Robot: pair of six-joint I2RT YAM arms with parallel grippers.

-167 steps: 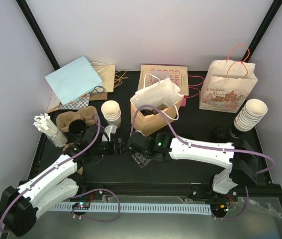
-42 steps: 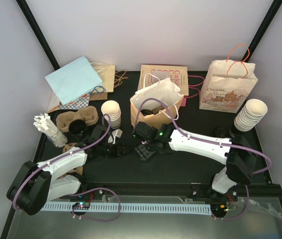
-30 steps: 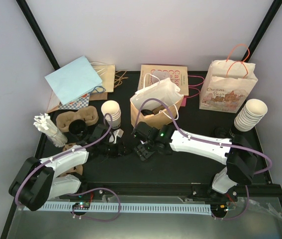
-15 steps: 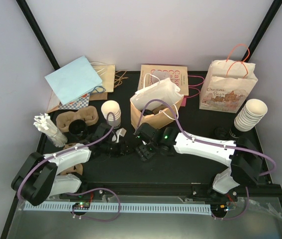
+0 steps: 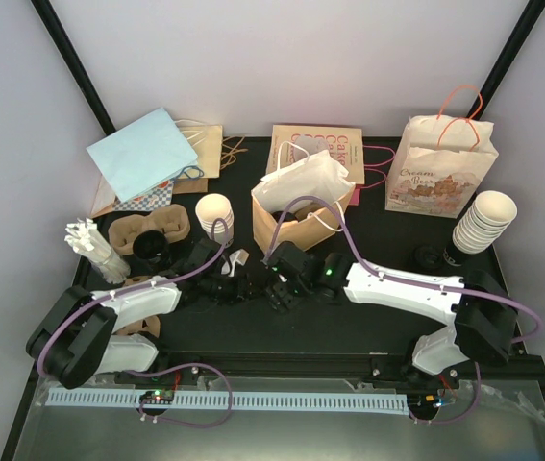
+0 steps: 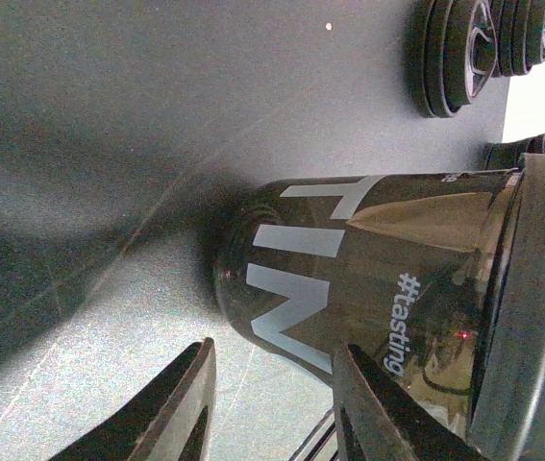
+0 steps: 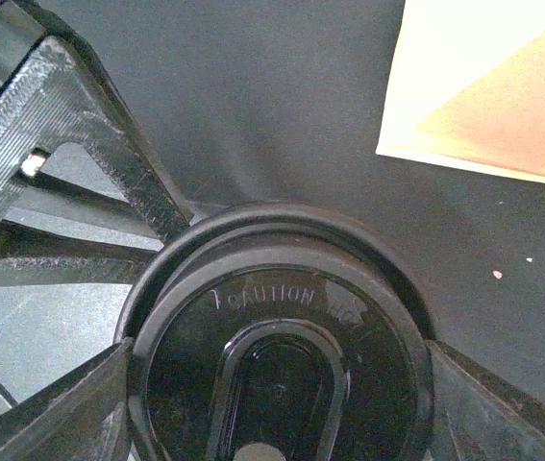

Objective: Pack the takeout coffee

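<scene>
The right pincer point(image 7: 282, 389) stands wide, clamped across the round black plastic lid point(image 7: 282, 317). The lid sits on the dark tapered cup point(image 6: 349, 279) with white lettering, directly beneath that pincer. The left pincer point(image 6: 274, 363) is half open, its tips just short of the cup's base and gripping nothing. Lidding seems the step in hand. The next move calls for a firm hold, then a lift off the black worktop point(image 6: 109, 115) into the brown paper bag point(image 5: 296, 229) just beyond the right pincer.

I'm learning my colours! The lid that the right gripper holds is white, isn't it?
Not white: the lid that the right gripper holds is black, with CAUTION moulded on it. The right wrist view shows it.
</scene>
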